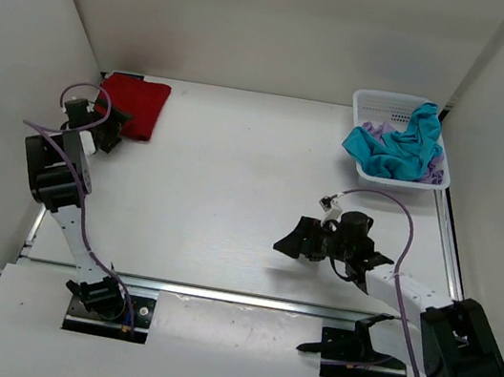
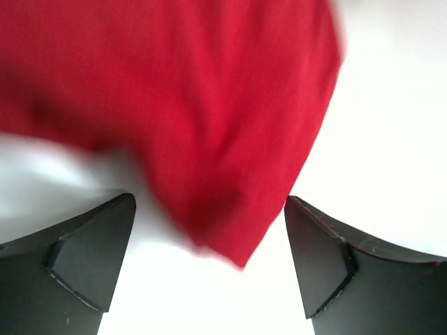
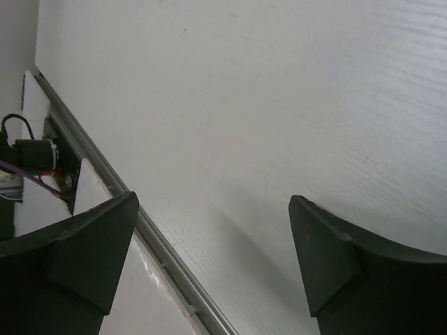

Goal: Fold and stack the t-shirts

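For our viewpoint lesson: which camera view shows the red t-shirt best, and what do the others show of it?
Top external: nearly the whole folded red t-shirt shows, at the table's far left. Left wrist shows only a blurred part between open jaws; right wrist shows none of it, mostly table.

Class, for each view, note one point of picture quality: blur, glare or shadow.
Left wrist view: the red shirt is blurred, the table washed out white. Right wrist view: sharp, soft shadow on the table. Top view: sharp, even light.
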Motion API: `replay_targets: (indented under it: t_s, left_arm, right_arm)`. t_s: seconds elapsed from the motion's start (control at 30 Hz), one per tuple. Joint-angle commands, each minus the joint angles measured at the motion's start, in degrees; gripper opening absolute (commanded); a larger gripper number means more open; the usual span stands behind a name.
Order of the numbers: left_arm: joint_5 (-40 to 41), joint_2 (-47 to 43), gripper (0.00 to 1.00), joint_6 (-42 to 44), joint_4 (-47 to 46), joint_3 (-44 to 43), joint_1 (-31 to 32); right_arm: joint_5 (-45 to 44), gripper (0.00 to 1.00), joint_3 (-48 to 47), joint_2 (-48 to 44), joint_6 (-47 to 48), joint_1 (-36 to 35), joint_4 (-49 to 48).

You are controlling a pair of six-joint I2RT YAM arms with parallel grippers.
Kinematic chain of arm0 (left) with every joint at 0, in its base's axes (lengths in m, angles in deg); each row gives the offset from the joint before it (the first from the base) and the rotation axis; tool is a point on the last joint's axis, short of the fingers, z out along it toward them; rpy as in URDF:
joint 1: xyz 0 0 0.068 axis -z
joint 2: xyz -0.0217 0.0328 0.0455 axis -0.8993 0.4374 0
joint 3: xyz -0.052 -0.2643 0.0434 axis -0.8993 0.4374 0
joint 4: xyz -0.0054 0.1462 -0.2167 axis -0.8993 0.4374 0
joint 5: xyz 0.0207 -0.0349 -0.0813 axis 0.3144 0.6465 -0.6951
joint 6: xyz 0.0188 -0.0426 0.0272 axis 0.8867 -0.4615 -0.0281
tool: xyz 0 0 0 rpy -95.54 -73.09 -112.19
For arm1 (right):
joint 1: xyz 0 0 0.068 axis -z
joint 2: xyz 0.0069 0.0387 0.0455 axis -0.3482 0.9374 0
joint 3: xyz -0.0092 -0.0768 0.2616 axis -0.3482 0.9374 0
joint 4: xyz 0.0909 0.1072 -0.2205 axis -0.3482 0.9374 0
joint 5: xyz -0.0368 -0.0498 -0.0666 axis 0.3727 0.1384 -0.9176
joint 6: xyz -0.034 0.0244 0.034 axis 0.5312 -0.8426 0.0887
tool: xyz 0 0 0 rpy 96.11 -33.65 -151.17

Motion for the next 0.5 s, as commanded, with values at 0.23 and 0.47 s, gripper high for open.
replay_targets:
  t_s: [0.23,0.47]
  left_arm:
    - [10.5,-30.9,0.98,8.4,0.5,23.5,14.9]
    - [36.3,-46.0,0.99,17.6,-16.5,40.3,42.4]
  right_arm:
    - [-17.5,0.98,-7.0,-2.9,3.5,1.7,2.1]
    - [-26.8,0.99,-8.2,5.6,8.8,6.8,-16.1]
